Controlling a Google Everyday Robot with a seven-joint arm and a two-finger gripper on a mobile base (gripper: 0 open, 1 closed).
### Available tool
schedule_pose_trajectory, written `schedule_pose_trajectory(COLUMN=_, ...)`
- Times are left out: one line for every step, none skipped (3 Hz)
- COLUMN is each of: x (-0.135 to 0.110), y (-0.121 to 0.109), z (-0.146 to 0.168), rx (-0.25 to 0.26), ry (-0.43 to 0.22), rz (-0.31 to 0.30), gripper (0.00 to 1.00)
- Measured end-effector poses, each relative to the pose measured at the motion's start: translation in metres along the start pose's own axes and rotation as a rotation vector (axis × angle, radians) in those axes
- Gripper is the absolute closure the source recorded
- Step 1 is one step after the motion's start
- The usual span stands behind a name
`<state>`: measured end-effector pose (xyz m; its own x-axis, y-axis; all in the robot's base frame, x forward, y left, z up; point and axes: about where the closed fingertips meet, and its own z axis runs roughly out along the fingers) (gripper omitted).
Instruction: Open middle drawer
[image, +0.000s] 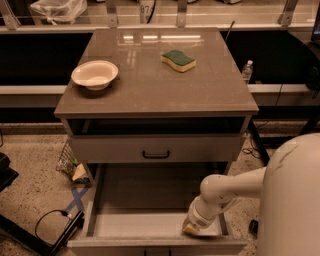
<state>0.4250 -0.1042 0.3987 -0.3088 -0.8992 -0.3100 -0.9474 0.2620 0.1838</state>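
Note:
The middle drawer (125, 244) is pulled well out toward the camera under the cabinet. Its plain grey inside (145, 225) is bare, and its front panel runs along the bottom edge of the view. My gripper (191, 230) is inside the drawer at its front right corner, right against the inner side of the front panel. My white arm (225, 190) reaches down to it from the right. The drawer's handle is barely in view at the bottom edge.
The drawer above (156, 149) is shut, with a black bar handle. On the cabinet top sit a white bowl (95, 75) and a green sponge (178, 60). Cables and clutter (70, 170) lie on the floor at left. A water bottle (247, 71) stands behind at right.

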Motion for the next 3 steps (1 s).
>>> schedule_pose_trajectory(x=0.0002, y=0.0009, z=0.0009, rx=-0.002, ry=0.001, rz=0.0, gripper=0.65)
schedule_pose_trajectory(x=0.0003, y=0.0018, z=0.0019, rx=-0.005, ry=0.001, rz=0.0, gripper=0.42)
schedule_pose_trajectory(x=0.0005, y=0.0027, z=0.0028, rx=-0.007, ry=0.002, rz=-0.001, gripper=0.19)
